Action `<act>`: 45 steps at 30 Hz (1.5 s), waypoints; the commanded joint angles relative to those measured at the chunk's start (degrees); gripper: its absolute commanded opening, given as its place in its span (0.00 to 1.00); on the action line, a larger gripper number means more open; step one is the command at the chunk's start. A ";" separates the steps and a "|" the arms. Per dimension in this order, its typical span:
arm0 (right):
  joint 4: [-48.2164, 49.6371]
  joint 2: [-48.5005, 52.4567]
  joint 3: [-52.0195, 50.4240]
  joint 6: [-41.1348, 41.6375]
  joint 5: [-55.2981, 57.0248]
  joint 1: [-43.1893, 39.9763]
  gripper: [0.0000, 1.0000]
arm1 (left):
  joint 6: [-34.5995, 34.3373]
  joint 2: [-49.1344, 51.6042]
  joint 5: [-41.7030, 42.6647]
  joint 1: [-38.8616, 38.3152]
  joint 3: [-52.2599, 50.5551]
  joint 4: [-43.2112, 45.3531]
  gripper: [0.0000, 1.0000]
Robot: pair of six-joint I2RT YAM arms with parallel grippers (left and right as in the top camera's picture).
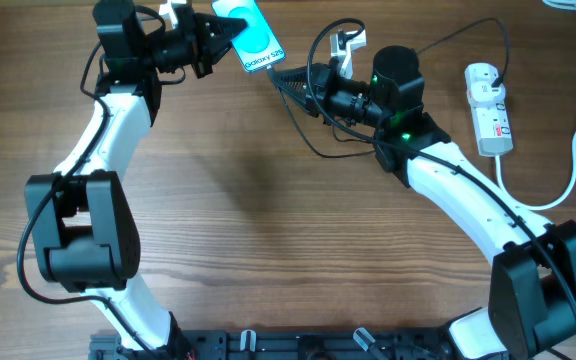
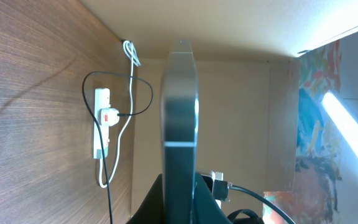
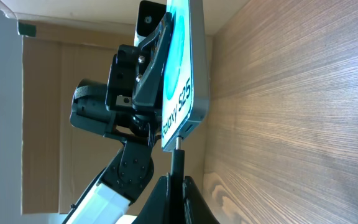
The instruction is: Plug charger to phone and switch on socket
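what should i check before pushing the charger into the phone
1. Is the phone gripped in the left end effector, off the table: ok.
2. Is the charger plug pinched in the right end effector: ok.
3. Is the plug tip lined up with the phone's bottom port: ok, it sits at the opening.
4. Is the plug fully seated: cannot tell.
5. Does the cable have slack: ok, it loops loosely.
6. Is the socket switched on: cannot tell.
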 commanded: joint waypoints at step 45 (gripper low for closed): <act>-0.57 0.76 -0.20 2.21 1.88 0.13 0.04 | 1.60 -0.42 2.69 0.04 0.37 0.61 0.04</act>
